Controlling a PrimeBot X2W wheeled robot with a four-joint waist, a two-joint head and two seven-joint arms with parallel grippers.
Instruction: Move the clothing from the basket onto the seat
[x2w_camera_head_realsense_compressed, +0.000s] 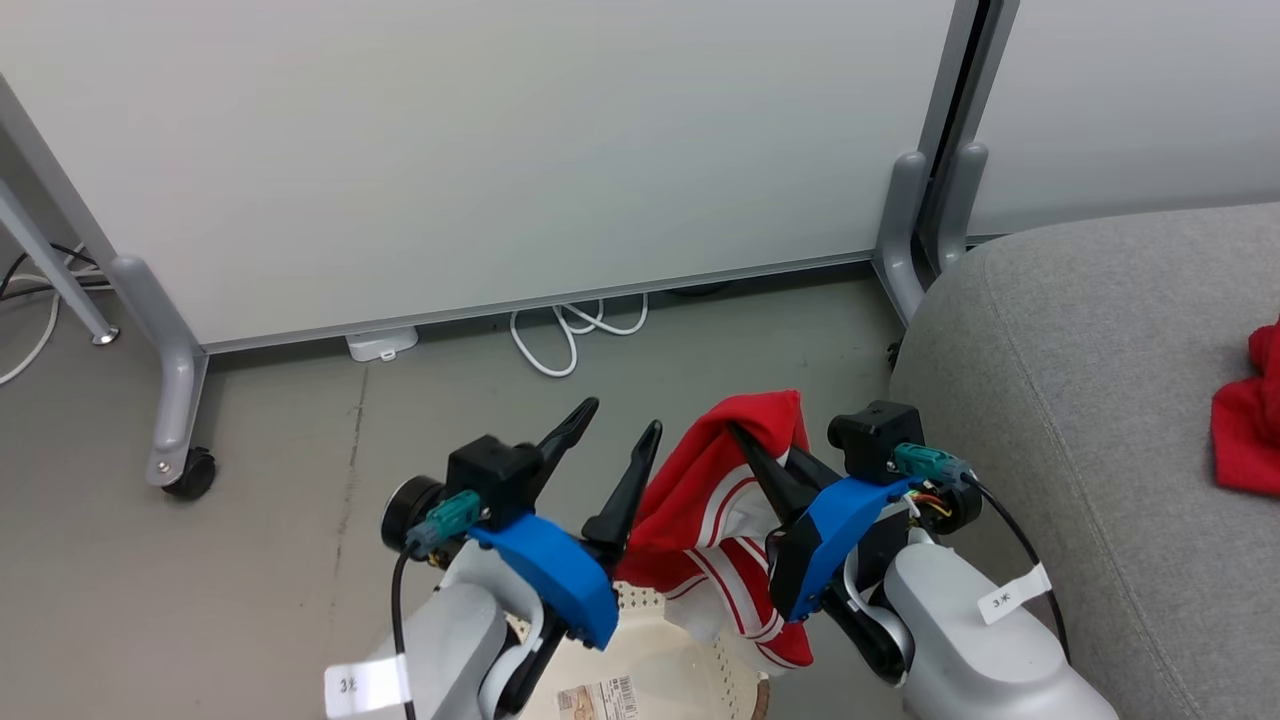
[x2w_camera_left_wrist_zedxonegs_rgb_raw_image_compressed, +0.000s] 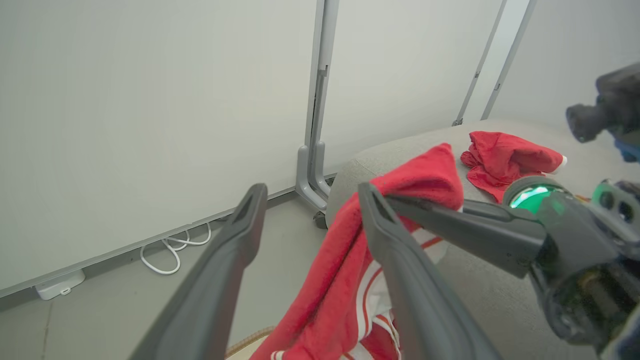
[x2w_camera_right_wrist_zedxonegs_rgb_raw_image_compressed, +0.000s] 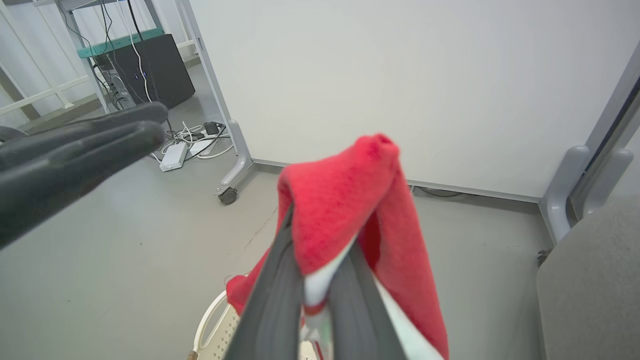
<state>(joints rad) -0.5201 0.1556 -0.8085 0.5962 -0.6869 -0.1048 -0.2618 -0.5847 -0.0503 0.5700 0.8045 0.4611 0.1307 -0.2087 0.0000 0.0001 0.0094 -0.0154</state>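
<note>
grey floor (x2w_camera_head_realsense_compressed: 250, 560), white partition panels (x2w_camera_head_realsense_compressed: 480, 150), white cables (x2w_camera_head_realsense_compressed: 565, 335), grey seat (x2w_camera_head_realsense_compressed: 1080, 380).

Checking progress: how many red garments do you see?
2: a striped garment pinched in the right gripper over the basket, a red garment lying on the seat. More may hide inside.

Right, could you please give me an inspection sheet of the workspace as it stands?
Surface: grey floor, a dark line across it.
Job's things: striped garment hangs from the right gripper over the basket; red garment lies on the seat.
Clutter: white box on the floor.
Grippers: left gripper open, holding nothing; right shut on the striped garment.
Cables: white loops under the panel; more at far left.
Surroundings: white panels on grey wheeled feet.
</note>
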